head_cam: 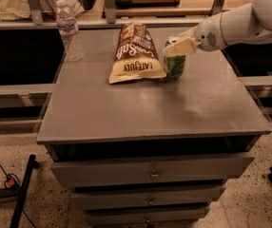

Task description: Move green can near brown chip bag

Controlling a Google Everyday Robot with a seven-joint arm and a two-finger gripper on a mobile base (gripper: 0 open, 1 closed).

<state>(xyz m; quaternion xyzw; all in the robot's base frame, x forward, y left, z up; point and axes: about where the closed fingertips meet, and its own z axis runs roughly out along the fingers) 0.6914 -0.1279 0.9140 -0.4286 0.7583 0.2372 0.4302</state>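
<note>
The green can (175, 65) stands upright at the table surface, just right of the brown chip bag (135, 53) and almost touching its tan "LATE JULY" end. The bag lies flat at the back middle of the grey table (150, 108). My gripper (178, 45) reaches in from the right on a white arm and is opening around the can's upper part. One pale finger (181, 47) crosses the front of the can's top. The far finger is hidden behind the can.
A clear plastic water bottle (69, 31) stands at the table's back left corner. The table is a drawer cabinet with drawers (151, 175) below its front edge. A shelf rail (126, 23) runs behind the table.
</note>
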